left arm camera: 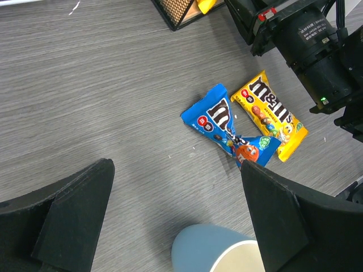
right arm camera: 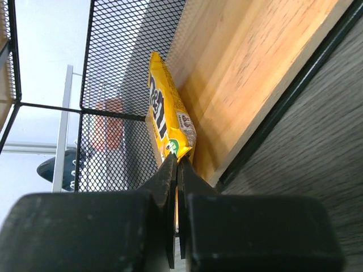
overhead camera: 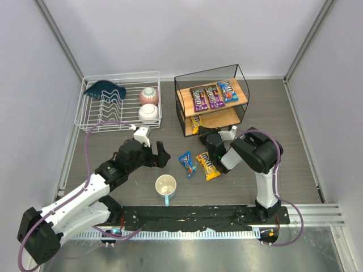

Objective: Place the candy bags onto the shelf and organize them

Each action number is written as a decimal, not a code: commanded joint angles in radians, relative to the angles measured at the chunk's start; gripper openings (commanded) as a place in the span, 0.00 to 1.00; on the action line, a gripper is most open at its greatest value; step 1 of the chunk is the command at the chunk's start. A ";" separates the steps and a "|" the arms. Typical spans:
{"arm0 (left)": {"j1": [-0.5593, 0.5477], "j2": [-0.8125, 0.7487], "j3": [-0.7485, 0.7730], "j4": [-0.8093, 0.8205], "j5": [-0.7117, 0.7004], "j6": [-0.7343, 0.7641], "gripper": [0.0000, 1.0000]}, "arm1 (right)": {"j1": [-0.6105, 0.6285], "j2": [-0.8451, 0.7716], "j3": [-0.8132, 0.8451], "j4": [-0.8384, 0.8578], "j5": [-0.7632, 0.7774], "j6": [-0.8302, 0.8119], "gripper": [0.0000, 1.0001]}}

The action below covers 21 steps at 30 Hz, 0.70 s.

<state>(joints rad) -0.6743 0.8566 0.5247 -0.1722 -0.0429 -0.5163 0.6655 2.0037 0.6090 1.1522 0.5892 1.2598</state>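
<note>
Right fingers (right arm camera: 163, 190): pressed tight together on the right gripper (overhead camera: 209, 139), nipping the bottom corner of the pinched yellow packet (right arm camera: 167, 122).
Left fingers (left arm camera: 74, 215): spread wide on the left gripper (left arm camera: 176, 169), which hovers over the table in front of the shelf (overhead camera: 242, 93), out past its left corner.
Pinched yellow packet: on the shelf's lower board at the left end. It lies flat, logo up, with a strip of bare wood between it and the black mesh side wall.
Lower board room: bare wood runs right of that packet. A black frame rail edges the front and mesh closes the left end.
Upper board: two purple packets (overhead camera: 199, 99) and a blue packet (overhead camera: 228, 90) lie flat, side by side. There are strips of bare wood at both ends.
Loose blue packet (left arm camera: 227, 126): flat on the table in front of the shelf, glossy, logo up, cinched in near one end.
Loose yellow packet (left arm camera: 271, 113): just beside the blue one and touching it at the end away from the shelf. It is smooth, with its logo up.
Mug (overhead camera: 165, 187): upright, farther out from the shelf's front than the loose pair.
Dish rack (overhead camera: 118, 76): white wire, left of the shelf, with a gap of table between them.
Right of the shelf: bare tabletop runs to the wall.
</note>
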 commanded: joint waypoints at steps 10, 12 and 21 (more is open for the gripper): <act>-0.011 -0.024 -0.006 0.011 -0.026 0.002 1.00 | 0.008 0.013 0.043 0.049 0.049 -0.010 0.12; -0.013 -0.024 -0.005 0.013 -0.026 0.004 1.00 | 0.008 0.013 0.043 0.047 0.050 -0.010 0.20; -0.014 -0.024 -0.006 0.011 -0.029 0.006 1.00 | 0.008 -0.013 0.021 0.058 0.044 -0.030 0.48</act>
<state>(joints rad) -0.6815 0.8474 0.5240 -0.1730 -0.0601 -0.5159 0.6659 2.0102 0.6312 1.1591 0.5915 1.2545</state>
